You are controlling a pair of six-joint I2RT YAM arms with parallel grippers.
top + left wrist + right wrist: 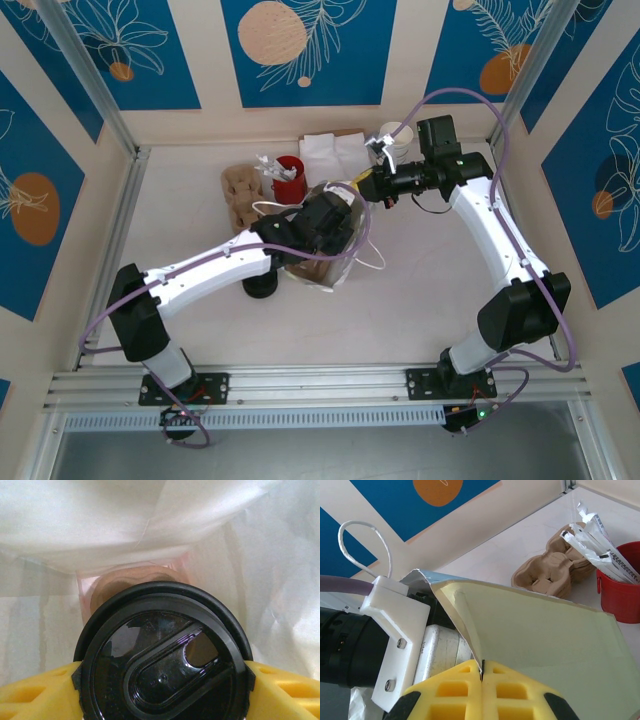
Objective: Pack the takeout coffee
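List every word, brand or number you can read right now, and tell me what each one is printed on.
Nothing reads clearly.
Packets in the red cup: dark print, too small and blurred to read.
Takeout coffee, black lid: no legible lettering.
Bag wall pinched by the right fingers: blank.
White arm housing, right wrist view: a tiny mark, unreadable.

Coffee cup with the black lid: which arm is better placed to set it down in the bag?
Left. The left tool grips the coffee cup inside the white bag; the right tool is pinched shut on the bag's edge, so it is busy.
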